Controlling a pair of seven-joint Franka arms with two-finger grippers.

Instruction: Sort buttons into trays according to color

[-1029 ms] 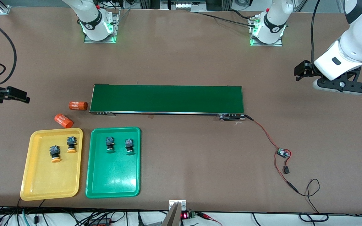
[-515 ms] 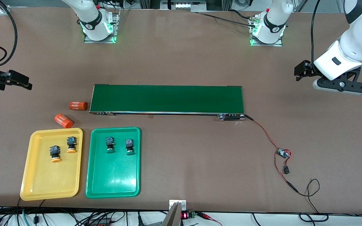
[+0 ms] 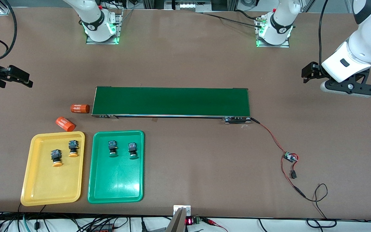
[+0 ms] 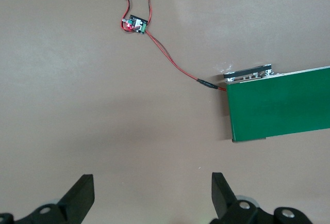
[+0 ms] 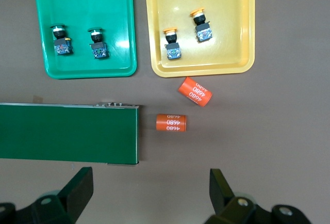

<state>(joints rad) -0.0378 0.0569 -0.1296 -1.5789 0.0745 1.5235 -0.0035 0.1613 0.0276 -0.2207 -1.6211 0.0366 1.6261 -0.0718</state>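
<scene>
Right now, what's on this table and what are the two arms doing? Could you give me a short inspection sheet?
Surface: brown table, long dark-green belt mid-table.
Job's things: two yellow-capped buttons in the yellow tray; two green-capped buttons in the green tray.
Clutter: two orange cylinders beside the belt's end, outside the trays.
Grippers: left gripper open, empty, over bare table; right gripper open, empty, over bare table past the belt's end.
Cables: red-black wire from belt to small circuit board.
Surroundings: cables along the table's edge.

White rounded arm shells are seen, green lights glowing at both bases; black cables trail alongside; each black end effector (image 4: 149,195) (image 5: 149,193) is tipped with angular fingers.
</scene>
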